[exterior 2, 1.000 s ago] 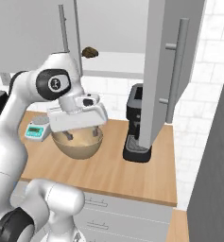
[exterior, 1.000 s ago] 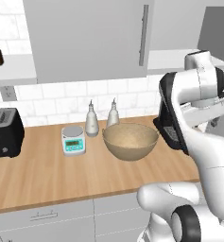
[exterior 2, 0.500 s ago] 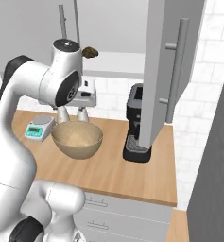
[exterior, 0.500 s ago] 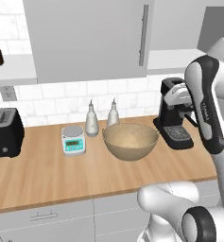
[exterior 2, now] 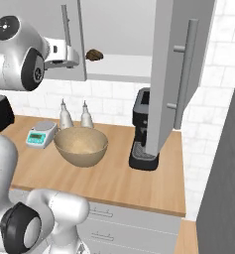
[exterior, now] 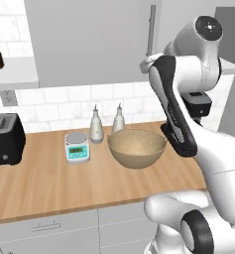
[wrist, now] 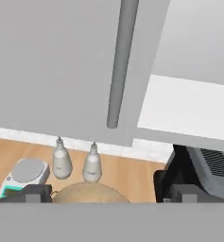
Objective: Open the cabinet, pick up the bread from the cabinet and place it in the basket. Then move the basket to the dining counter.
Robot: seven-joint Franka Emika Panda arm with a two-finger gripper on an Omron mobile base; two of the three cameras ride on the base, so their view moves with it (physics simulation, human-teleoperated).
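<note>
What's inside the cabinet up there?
The bread sits on the shelf inside the cabinet, whose right door is open. Whatever is behind the closed left door is hidden.

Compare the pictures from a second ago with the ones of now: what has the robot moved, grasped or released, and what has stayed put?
The arm has swung up from over the basket to cabinet height; the gripper, open and empty, now sits by the closed left door. Nothing was grasped or released. The bread stays on the shelf, the right door open, the basket, scale and bottles unmoved.
</note>
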